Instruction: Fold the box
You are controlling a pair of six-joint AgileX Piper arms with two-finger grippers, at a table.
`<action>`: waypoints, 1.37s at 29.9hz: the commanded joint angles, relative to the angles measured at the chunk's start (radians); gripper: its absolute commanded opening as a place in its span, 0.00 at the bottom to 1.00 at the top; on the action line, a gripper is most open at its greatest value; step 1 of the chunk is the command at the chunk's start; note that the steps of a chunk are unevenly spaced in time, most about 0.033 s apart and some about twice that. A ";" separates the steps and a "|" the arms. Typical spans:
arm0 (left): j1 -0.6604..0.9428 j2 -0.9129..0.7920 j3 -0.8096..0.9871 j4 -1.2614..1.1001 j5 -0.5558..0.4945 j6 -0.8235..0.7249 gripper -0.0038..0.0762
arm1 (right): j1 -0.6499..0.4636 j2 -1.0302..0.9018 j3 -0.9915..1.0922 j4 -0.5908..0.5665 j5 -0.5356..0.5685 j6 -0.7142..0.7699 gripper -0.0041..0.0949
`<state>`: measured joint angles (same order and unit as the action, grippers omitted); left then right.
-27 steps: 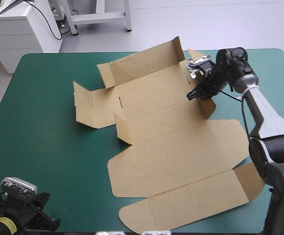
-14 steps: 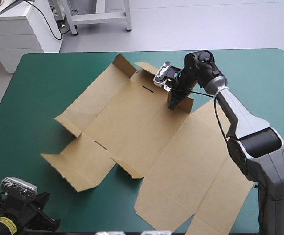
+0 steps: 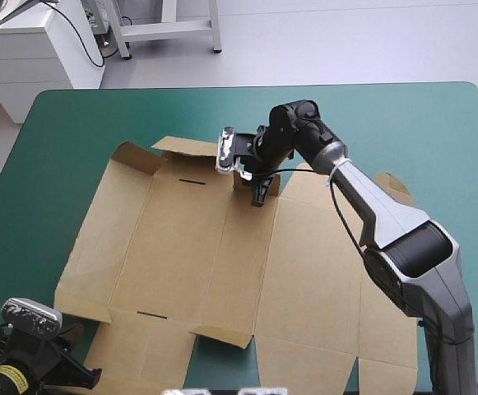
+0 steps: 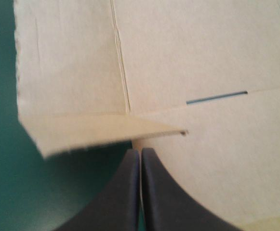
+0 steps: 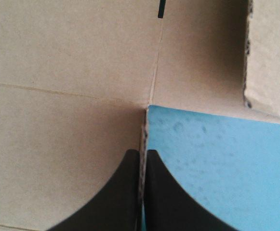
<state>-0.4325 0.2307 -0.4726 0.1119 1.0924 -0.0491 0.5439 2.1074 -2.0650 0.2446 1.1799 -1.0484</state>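
The box [image 3: 189,247] lies spread, its far edge pinched in the nearly-closed right hand [image 3: 259,196]; left hand [image 4: 140,150] fully closed.

Box [image 3: 189,247]: brown cut board sheet, unfolded, mostly flat. It covers the centre and near half of the counter [image 3: 66,140], and its near part runs out of the high view. Creases split it into long panels. There are two dark slits, one by the far edge [image 3: 191,179] and one near-left [image 3: 152,313]. The far-left corner flap [image 3: 133,154] is tilted up, and the far-edge flap [image 3: 181,146] beside it is also raised. A small flap at the far edge stands upright, pinched in the right tool [image 3: 259,196]. The right-side flap [image 3: 395,188] is slightly lifted. The near-left flap [image 4: 96,132] is raised off the teal-green cover.
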 commanded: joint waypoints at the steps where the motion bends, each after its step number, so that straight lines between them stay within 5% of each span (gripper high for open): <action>1: -0.004 0.013 -0.024 0.009 -0.052 -0.002 0.04 | 0.045 -0.063 -0.036 0.037 -0.005 -0.062 0.03; 16: -0.004 0.013 -0.024 0.009 -0.052 -0.002 0.04 | 0.068 -0.063 -0.036 0.000 -0.004 -0.003 0.04; 26: -0.004 0.013 -0.024 0.009 -0.052 -0.002 0.04 | 0.068 -0.065 -0.040 -0.021 -0.041 0.101 0.37; 38: -0.004 0.013 -0.024 0.010 -0.054 -0.002 0.04 | 0.052 -0.153 -0.087 -0.144 0.004 0.181 0.37; 41: -0.004 0.013 -0.024 0.010 -0.054 -0.002 0.04 | 0.038 -0.199 -0.087 -0.232 0.011 0.297 0.37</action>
<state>-0.4325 0.2307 -0.4726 0.1138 1.0924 -0.0473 0.6041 2.0214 -2.1140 0.0873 1.2063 -0.8428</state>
